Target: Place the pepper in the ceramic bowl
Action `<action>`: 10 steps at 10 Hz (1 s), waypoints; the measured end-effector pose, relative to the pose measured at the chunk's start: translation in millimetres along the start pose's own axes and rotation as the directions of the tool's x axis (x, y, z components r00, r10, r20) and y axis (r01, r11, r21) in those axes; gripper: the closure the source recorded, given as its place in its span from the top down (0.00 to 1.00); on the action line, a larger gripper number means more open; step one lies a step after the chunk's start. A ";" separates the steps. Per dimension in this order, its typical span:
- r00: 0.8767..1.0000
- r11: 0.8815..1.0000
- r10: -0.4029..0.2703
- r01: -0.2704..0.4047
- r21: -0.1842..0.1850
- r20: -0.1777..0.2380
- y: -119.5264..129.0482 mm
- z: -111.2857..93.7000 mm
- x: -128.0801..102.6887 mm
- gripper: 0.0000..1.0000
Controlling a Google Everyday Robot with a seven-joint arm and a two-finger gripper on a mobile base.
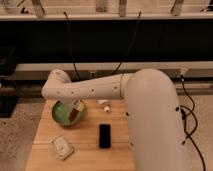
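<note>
My gripper (77,106) hangs over the ceramic bowl (60,114) w/ the pepper (73,114) just below; grip state unclear.

Your worktop (117,155) fills the lower left and centre of the frame. The ceramic bowl (61,114) sits at its upper left, and the pepper (73,114) is inside the bowl, toward its right side. Your gripper (78,107) hangs over the bowl's right rim, just above the pepper. The small white object (104,104) lies right of the bowl. The black rectangle (104,135) lies lower, at centre. The flat rectangular item (62,147) sits lower left, below the bowl.
</note>
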 end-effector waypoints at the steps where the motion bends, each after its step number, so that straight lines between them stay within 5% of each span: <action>1: 1.000 1.000 0.001 -0.001 0.001 0.011 -4.8 3.2 0.7 0.00; 10: 0.994 1.000 -0.015 0.013 0.020 0.105 -45.8 36.2 -9.6 0.00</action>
